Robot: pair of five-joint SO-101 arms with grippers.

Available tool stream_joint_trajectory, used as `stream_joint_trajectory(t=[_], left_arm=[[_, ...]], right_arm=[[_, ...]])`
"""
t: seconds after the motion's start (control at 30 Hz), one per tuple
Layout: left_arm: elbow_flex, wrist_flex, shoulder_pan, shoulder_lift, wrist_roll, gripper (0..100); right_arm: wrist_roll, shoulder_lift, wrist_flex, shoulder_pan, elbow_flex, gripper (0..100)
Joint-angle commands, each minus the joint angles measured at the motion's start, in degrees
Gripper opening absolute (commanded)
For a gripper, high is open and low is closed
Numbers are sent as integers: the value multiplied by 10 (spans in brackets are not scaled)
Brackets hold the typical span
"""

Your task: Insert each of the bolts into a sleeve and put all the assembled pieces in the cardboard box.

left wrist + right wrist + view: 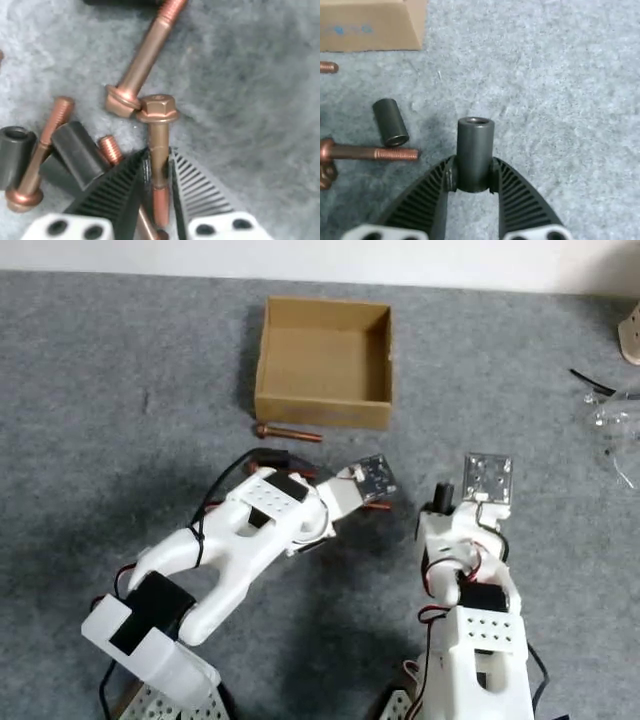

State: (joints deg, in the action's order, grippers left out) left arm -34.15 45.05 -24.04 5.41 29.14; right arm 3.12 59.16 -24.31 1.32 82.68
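Note:
My left gripper (159, 161) is shut on the shank of a copper bolt (158, 131), whose hex head points away from the fingers. Its head touches that of a second bolt (142, 60) lying on the grey mat. A third bolt (39, 156) and two black sleeves (80, 152) (15, 147) lie beside the gripper. My right gripper (473, 175) is shut on an upright black sleeve (475, 147), its bore open on top. Another sleeve (391, 122) and a bolt (372, 152) lie near it. The open cardboard box (325, 410) stands at the far middle, with one bolt (288, 432) in front of it.
Both arms (250, 540) (470, 580) stand close together in the middle of the mat, below the box. Clear plastic items (610, 415) and a beige object (630, 335) lie at the far right edge. Open grey mat stretches to the left and right of the box.

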Motion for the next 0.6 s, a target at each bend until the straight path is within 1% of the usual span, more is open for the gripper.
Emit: stream_joint_trajectory(t=[0.0,0.07,0.2,0.27,0.37,0.47,0.57], left_arm=[[8,-19,19,-12,-18,7],[-13,-23,19,-36,-20,7],[-88,-82,15,-109,-34,7],[-112,-93,17,-141,-34,6],[-119,-93,19,-168,-34,6],[-119,-94,19,-166,-34,6],[-116,-102,27,-160,-34,6]], right_arm=[[-5,15,50,5,10,4],[-4,15,62,5,20,4],[-4,15,62,4,22,4],[-4,15,62,3,22,4],[-3,15,62,-13,26,4],[-3,15,61,-38,27,4],[-3,15,61,-45,28,4]])
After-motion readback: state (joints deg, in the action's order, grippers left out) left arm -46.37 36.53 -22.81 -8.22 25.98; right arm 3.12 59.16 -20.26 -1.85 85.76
